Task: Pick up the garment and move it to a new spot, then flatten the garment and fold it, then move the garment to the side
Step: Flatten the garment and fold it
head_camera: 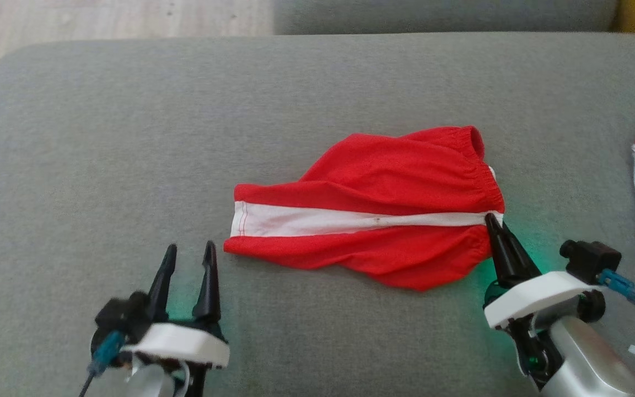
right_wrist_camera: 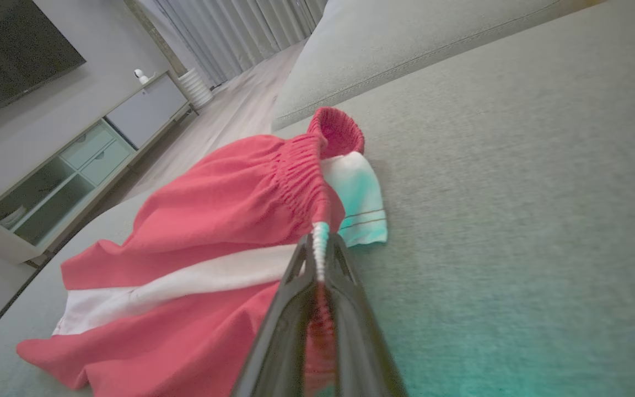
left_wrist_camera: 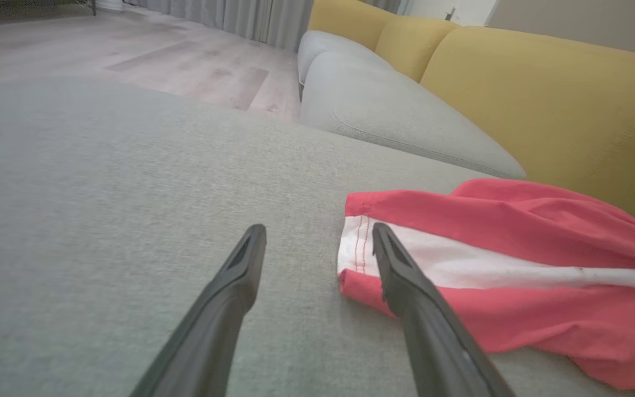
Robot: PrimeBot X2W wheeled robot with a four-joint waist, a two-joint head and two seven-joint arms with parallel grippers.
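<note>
While the red shorts [head_camera: 383, 182] lie on the grey sofa cushion [head_camera: 130, 138], the right pincer [head_camera: 491, 219] is closed on their waistband [head_camera: 488, 182] and the left pincer [head_camera: 190, 248] stands open near their leg hem [head_camera: 237, 218].

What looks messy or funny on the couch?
The red shorts lie crumpled, not flat: their waistband curls up at the far corner, and the right gripper pinches its near end. A tiny dark speck marks the white stripe.
</note>
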